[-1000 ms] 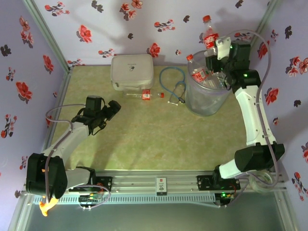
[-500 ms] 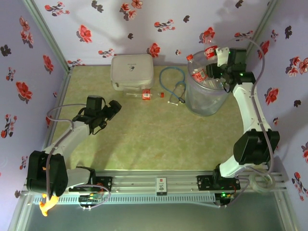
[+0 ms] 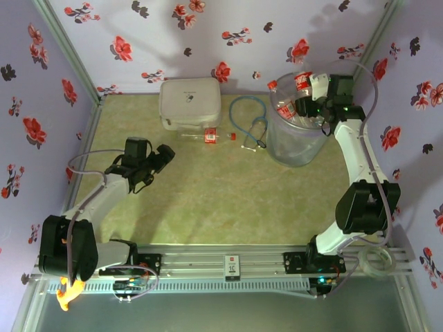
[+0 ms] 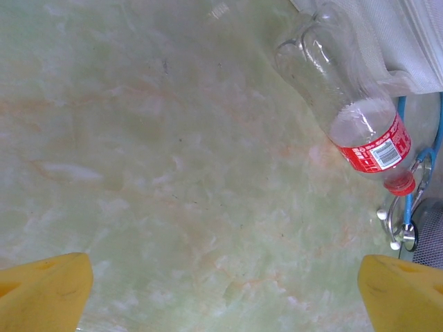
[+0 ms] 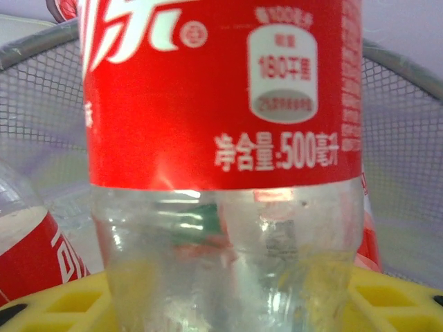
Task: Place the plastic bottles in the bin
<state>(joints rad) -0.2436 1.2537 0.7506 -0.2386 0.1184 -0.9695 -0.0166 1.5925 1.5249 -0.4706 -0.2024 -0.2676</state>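
Bright even light, soft shadows on the wall (image 3: 159,34); wrist views hazy, near bottle (image 5: 221,104) slightly blurred.

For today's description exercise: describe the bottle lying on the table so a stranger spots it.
Find the white case at the far side of the table. Just in front lies a clear bottle with red label and cap. Only it lies flat outside the bin.

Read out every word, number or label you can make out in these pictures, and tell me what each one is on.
"净含量:500毫升": white print on the red label of the upright bottle.
"180千焦": in the pale badge on that label; the smaller lines around it are blurred.
Big white script at that label's top left: cut off, unreadable.
Barcode on the lying bottle: digits too small.
Small mark on the white case: too small to read.
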